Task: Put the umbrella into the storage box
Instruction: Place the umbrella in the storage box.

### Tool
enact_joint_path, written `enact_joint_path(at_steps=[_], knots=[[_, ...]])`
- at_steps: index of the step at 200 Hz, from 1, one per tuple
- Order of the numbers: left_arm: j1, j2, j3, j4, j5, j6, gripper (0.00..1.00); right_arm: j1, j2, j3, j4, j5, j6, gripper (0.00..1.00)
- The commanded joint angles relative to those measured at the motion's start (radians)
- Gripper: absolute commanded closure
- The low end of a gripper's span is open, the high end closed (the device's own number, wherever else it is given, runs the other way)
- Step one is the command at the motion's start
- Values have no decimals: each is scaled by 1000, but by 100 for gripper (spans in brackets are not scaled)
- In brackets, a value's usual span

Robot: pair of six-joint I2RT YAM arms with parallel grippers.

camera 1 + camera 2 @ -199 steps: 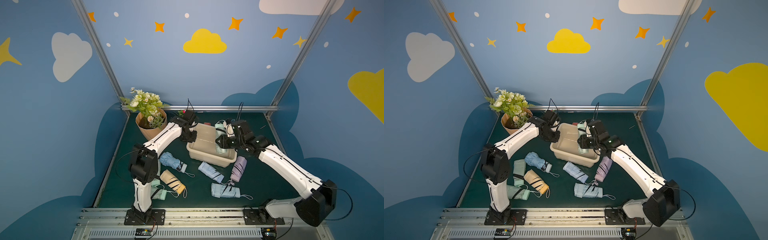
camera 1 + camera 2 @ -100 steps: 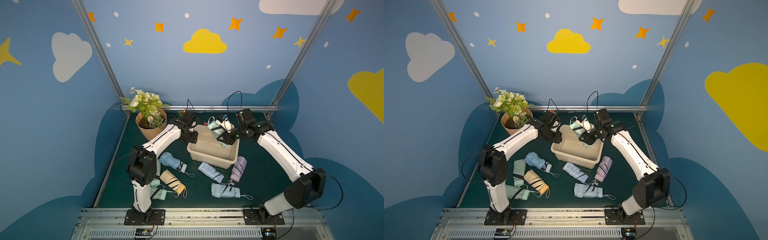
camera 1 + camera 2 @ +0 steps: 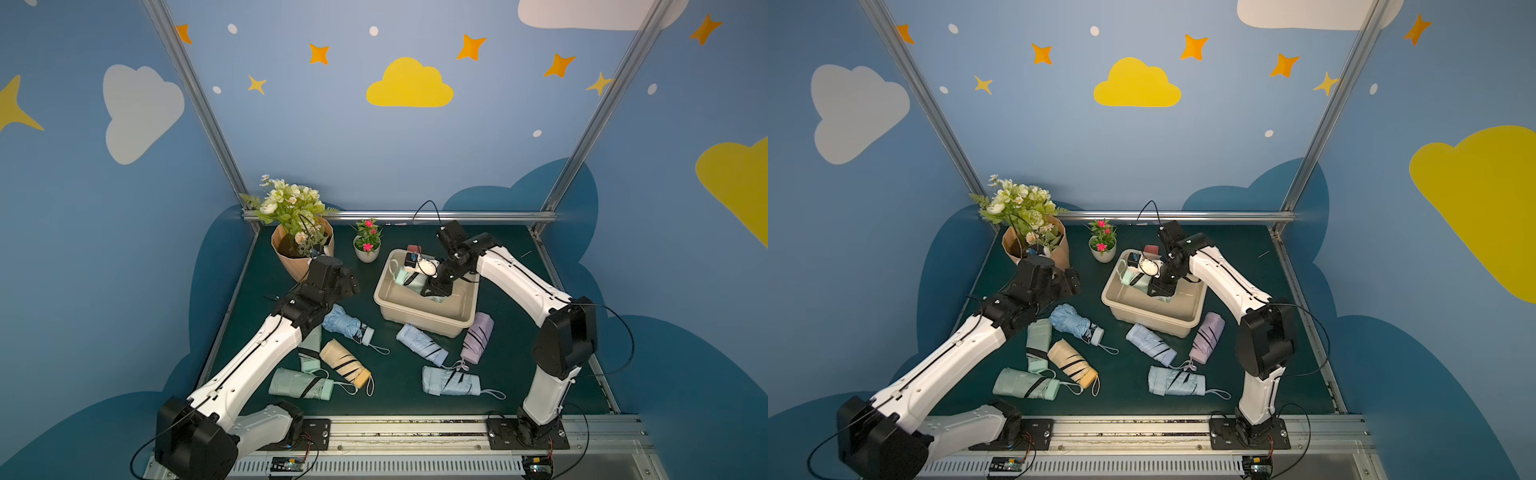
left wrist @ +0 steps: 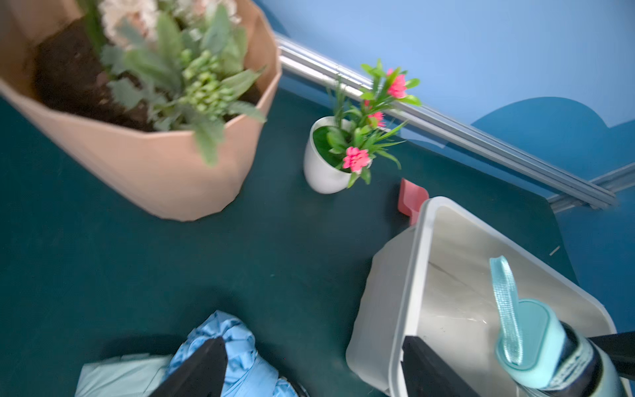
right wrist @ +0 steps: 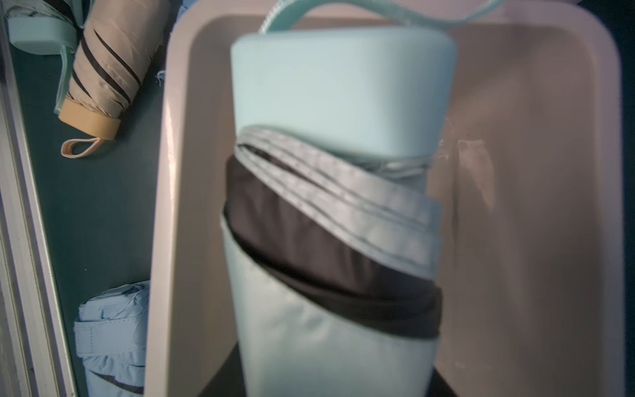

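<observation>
The mint umbrella [image 5: 333,206] has a black band, the storage box [image 3: 424,320] is beige, the tabletop [image 3: 511,365] dark green.

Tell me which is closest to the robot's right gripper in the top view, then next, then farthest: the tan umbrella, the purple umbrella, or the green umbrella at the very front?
Measured from the right gripper, shut on the mint umbrella in the storage box:
1. purple umbrella, right beside the box.
2. tan umbrella, mid-table, toward the left arm.
3. front green umbrella, near the front edge, by the left arm.
</observation>
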Motion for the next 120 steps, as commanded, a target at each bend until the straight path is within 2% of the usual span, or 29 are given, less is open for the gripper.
enact_joint_path(at_steps=[1, 32, 86, 120], knots=[[27, -58, -63, -13, -3, -135, 15, 27, 58, 51, -58, 77, -60, 100], [58, -142, -117, -32, -2, -175, 15, 54, 132, 42, -62, 146, -72, 100], [89, -235, -164, -53, -10, -174, 14, 42, 123, -70, -14, 177, -84, 100], [99, -253, -201, -40, 14, -206, 14, 43, 119, -126, 45, 205, -52, 61]])
